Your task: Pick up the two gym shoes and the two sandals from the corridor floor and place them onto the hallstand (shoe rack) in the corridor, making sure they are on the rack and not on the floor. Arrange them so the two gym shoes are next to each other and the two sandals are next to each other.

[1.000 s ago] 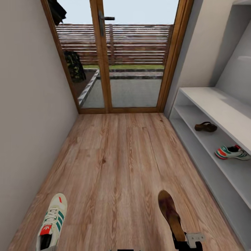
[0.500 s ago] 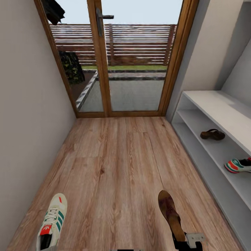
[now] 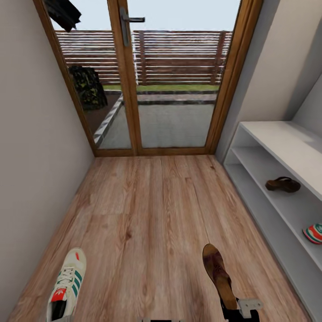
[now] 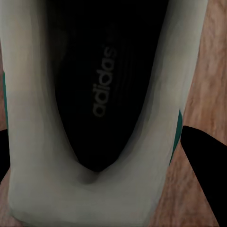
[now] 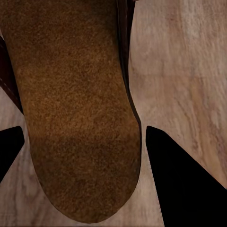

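We've got a sneaker (image 3: 67, 286) in the left pincer (image 4: 113, 156) and a sandal (image 3: 218, 273) in the right pincer (image 5: 80, 146), both carried low over the floor (image 3: 152, 223). Up close on the left wrist, the sneaker's heel sits between the dark fingers (image 4: 203, 165), one on each flank, toe pointing away from the pincer; we judge it clamped on the shoe. On the right wrist, the sandal's tan insole (image 5: 71, 94) runs out ahead of the pincer, a finger (image 5: 184, 179) on either side of its heel, and we read that as clamped too, though the contact itself is hard to see.

Out to the right of the right pincer stands the rack (image 3: 268, 143), and there's already a sandal on the shelf (image 3: 282, 184) with a sneaker on the shelf (image 3: 314, 233) nearer us, at the frame edge. The door (image 3: 170, 80) lies straight ahead.

So here's our call: turn toward the rack, keep both grips firm, and don't let the shoes dip to the planks. We'd set the carried sandal right beside its partner first, then the sneaker by its mate. Lower each flat onto the board before opening.
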Tool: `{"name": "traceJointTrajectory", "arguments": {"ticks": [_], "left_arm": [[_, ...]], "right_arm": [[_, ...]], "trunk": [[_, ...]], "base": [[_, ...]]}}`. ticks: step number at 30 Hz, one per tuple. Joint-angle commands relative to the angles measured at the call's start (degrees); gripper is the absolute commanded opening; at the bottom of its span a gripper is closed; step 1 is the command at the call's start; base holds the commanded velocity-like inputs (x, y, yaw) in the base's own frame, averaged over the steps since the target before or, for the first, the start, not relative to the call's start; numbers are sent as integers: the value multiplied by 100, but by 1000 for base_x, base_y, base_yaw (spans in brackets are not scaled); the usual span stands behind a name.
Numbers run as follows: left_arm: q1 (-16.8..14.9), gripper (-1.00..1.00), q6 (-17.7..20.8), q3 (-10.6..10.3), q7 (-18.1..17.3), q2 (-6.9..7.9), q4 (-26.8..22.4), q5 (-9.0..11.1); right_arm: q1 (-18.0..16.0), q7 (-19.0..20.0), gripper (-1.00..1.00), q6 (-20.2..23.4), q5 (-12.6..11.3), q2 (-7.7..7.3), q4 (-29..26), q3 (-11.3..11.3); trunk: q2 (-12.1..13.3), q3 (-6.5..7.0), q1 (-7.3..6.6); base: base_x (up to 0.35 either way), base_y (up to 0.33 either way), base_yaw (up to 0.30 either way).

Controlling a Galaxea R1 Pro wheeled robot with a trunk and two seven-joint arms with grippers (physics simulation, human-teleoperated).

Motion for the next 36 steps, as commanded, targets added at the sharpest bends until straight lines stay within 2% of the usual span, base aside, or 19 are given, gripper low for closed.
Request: {"name": "traceJointTrajectory", "arguments": {"ticks": [1,25,36], "left_arm": [[-4,-100,-17,12,-24,0,5,29],[-4,-100,-15,10,-24,0,5,31],[-4,-100,-16,13,-24,0,6,29]], "right_arm": [[-4,54,-100,-21,23,5,2,-49],[-4,57,-100,-17,23,6,2,-49],[-4,57,-100,-12,23,6,2,-49]], "trunk": [[-1,-4,3],[-1,-3,3],[-1,30,3]], "base": [[338,0,0],[336,45,-3],[313,153,-218]]}}
